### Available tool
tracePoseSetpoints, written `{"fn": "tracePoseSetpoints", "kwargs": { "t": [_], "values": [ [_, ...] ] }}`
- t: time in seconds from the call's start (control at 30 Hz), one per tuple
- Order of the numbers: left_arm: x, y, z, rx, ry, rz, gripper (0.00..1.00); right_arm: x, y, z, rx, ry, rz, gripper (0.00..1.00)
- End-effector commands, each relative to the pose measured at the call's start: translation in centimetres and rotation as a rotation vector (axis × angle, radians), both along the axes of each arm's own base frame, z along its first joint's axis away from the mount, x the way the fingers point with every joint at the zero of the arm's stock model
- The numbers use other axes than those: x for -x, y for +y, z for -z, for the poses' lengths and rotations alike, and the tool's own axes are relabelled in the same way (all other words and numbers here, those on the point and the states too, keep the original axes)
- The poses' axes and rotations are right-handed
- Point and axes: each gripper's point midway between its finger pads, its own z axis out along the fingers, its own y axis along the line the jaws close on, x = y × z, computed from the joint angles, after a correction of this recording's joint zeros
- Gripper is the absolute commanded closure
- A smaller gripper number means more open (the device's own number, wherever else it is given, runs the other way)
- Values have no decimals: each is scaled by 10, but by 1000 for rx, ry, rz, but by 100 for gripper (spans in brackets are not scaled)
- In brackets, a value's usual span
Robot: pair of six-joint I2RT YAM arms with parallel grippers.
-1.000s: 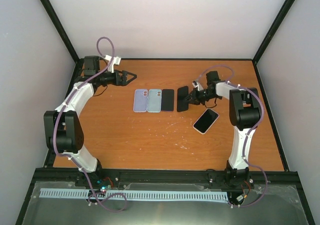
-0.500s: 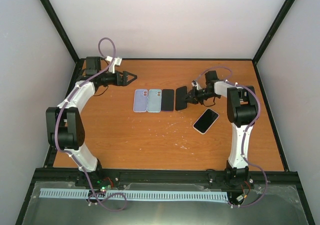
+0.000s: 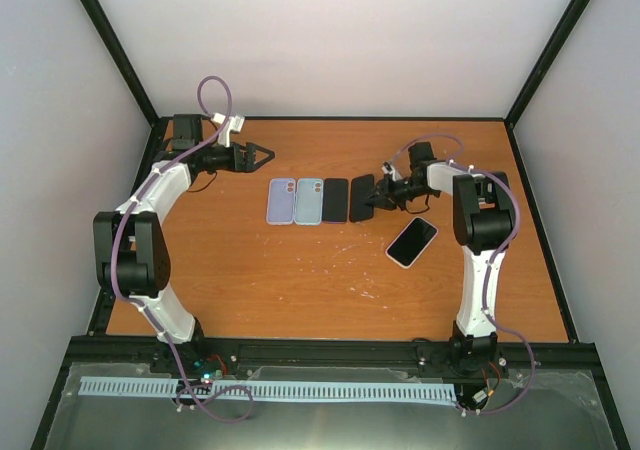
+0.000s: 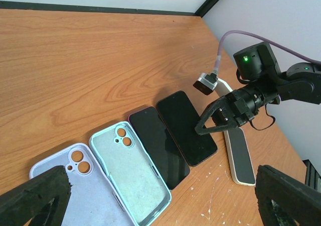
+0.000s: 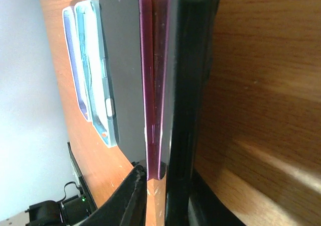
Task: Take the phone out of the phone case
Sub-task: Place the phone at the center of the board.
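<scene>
Two empty cases, a lavender case and a mint case, lie side by side mid-table. Beside them lies a dark phone with a magenta rim. A second, black-rimmed phone lies right of it, nearly flat. My right gripper is opening at this phone's right edge; in the right wrist view its rim sits between the fingers. My left gripper is open and empty, hovering at the back left, looking down on the cases and both phones.
A white-edged phone lies face up on the wooden table, in front of the right gripper; it also shows in the left wrist view. Black frame rails run along the table's edges, with white walls behind.
My right gripper has moved slightly left with the second phone, bringing it a little closer to the other dark phone. The left arm has barely moved.
</scene>
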Motion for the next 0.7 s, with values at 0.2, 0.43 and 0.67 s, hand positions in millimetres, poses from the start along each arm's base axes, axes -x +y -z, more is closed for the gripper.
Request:
{"fn": "tracePoseSetpoints", "kwargs": {
  "t": [0.2,0.43,0.67],
  "values": [
    [-3,3,-13,-1,-29,8,0,3,5,3,82,-27,-29,66],
    [2,3,-10,1,-18,5,0,0,0,-2,158,-86,-40,50],
    [4,4,-10,-8,-20,0,0,1,7,-9,175,-139,-91,36]
  ]
}}
